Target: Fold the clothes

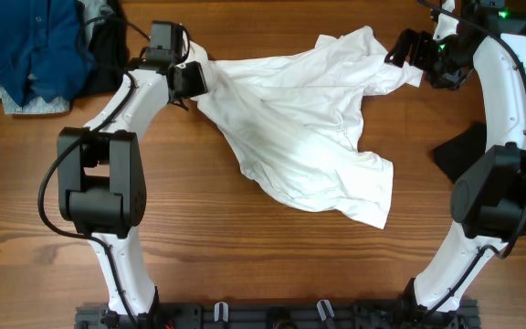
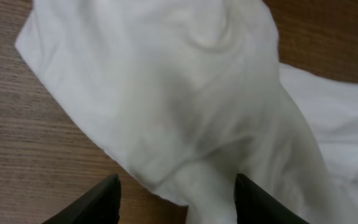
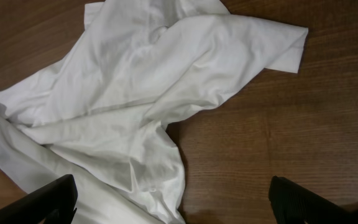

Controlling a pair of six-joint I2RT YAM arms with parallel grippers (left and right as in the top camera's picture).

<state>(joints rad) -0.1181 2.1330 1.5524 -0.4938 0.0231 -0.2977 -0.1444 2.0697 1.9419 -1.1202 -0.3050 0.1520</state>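
A large wrinkled white shirt lies spread across the middle of the wooden table, running from the upper left down to the lower right. My left gripper is at the shirt's upper-left corner. In the left wrist view its jaws stand apart, and a fold of the shirt lies loose between and beyond them. My right gripper hovers at the shirt's upper-right end. It is wide open over the shirt's edge and bare wood, holding nothing.
A blue garment lies heaped at the table's back left, with a black piece beside it and a pale piece under it. Another black garment lies at the right edge beside the right arm.
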